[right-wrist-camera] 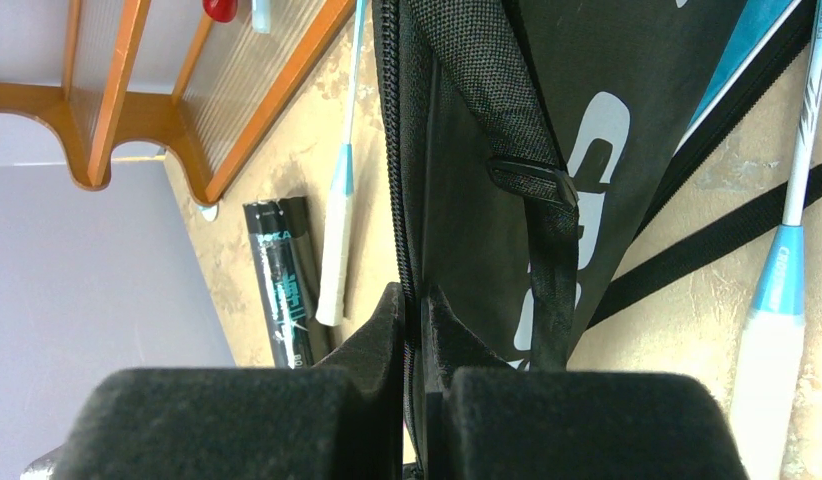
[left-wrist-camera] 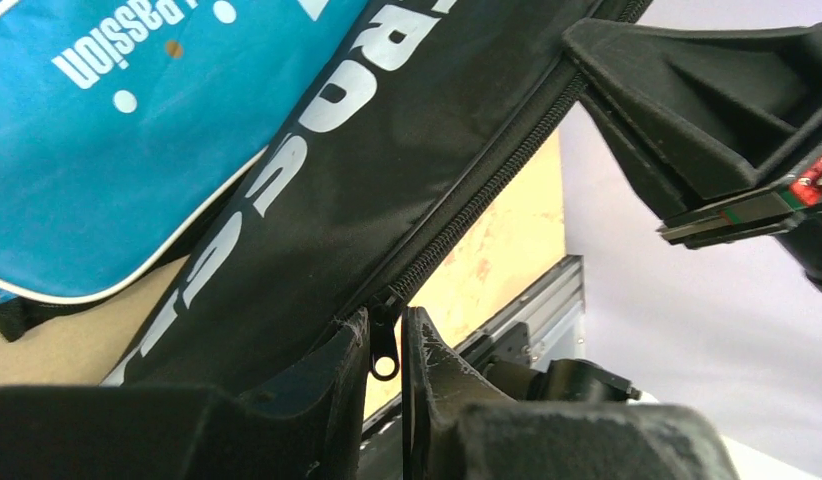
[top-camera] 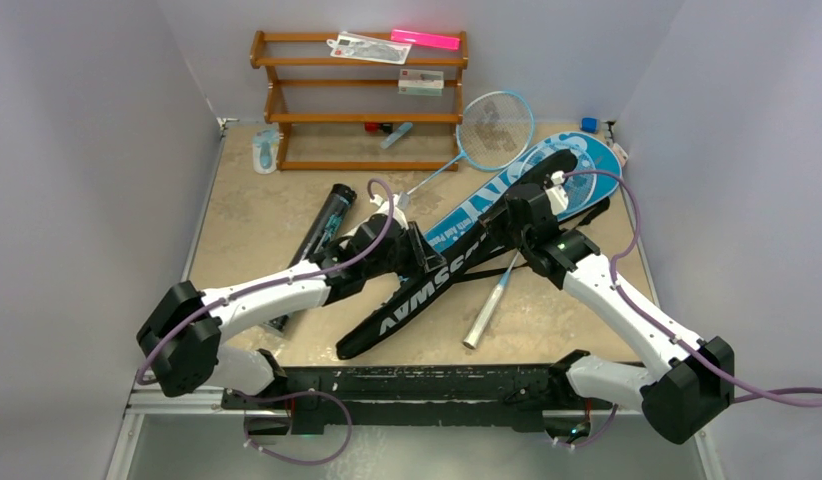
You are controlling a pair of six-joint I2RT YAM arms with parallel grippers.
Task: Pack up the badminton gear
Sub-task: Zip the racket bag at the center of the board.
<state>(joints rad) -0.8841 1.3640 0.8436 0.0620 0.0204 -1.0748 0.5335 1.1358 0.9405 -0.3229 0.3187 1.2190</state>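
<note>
Where the black racket cover [top-camera: 427, 290] hangs slanted above the middle of the table [top-camera: 247, 220], overlapping the blue racket cover [top-camera: 587, 160], both grippers are at its zipper. The left gripper [left-wrist-camera: 387, 335] is closing on the small zipper pull [left-wrist-camera: 384, 352], which hangs between its fingertips at the cover's edge. The right gripper [right-wrist-camera: 417, 305] is clamped tight on the zippered edge of the fabric, with a light-blue racket [right-wrist-camera: 337, 230] and the black tube [right-wrist-camera: 282, 290] lying on the table beyond it.
</note>
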